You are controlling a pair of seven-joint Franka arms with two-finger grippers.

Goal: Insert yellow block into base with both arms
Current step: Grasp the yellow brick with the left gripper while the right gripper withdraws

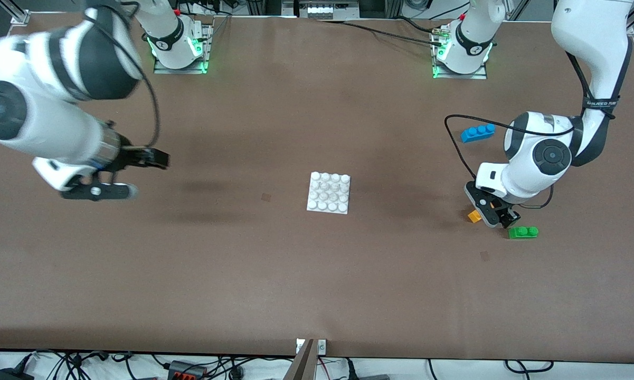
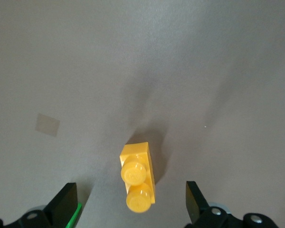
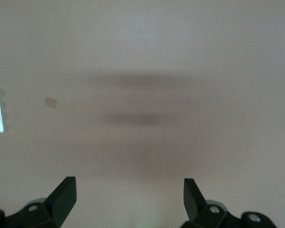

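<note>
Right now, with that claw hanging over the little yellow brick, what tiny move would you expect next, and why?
Probably the left claw goes straight down and shuts on the yellow block. Its fingers are spread open on either side of the block, which lies on the table ungripped, apart from the white base. The right claw, also open, hangs over bare table.

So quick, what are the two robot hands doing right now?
Left gripper: open, empty, fingers either side of the yellow block.
Right gripper: open, empty, over bare table.
</note>
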